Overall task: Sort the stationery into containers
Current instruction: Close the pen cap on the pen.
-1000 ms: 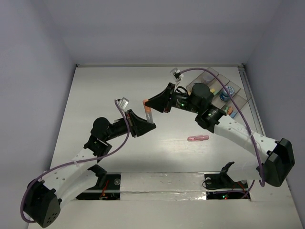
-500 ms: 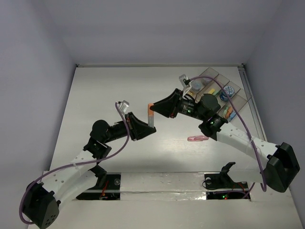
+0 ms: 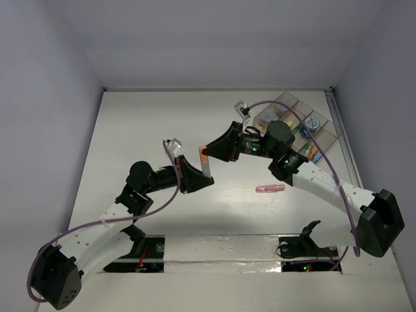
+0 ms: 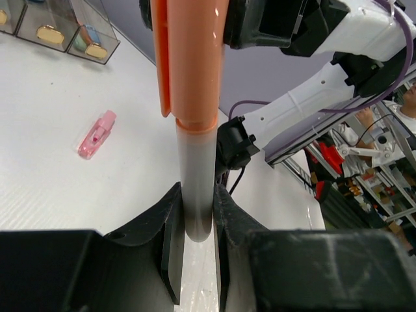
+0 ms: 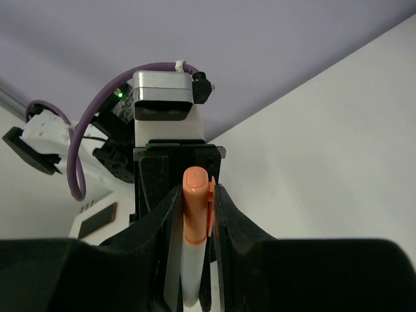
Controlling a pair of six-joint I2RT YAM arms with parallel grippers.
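Observation:
An orange-capped marker [image 3: 205, 162] with a white barrel hangs above mid-table, held from both ends. My left gripper [image 3: 207, 175] is shut on the white barrel [image 4: 195, 188]. My right gripper [image 3: 208, 155] is shut on the orange cap [image 5: 195, 195]. In the left wrist view the left gripper [image 4: 197, 214] pinches the barrel's end, with the cap [image 4: 192, 58] rising toward the right arm. A pink stationery piece [image 3: 270, 188] lies on the table, also in the left wrist view as the pink piece [image 4: 96, 134]. The containers [image 3: 286, 99] sit at the back right with coloured pieces inside.
The right arm's forearm and purple cable [image 3: 325, 162] cross in front of the containers. The arm bases and a taped strip [image 3: 221, 250] run along the near edge. Walls enclose the table on the left, back and right.
The marker and both grippers holding it have shifted slightly nearer. The right wrist swung out and back while both grips stayed shut.

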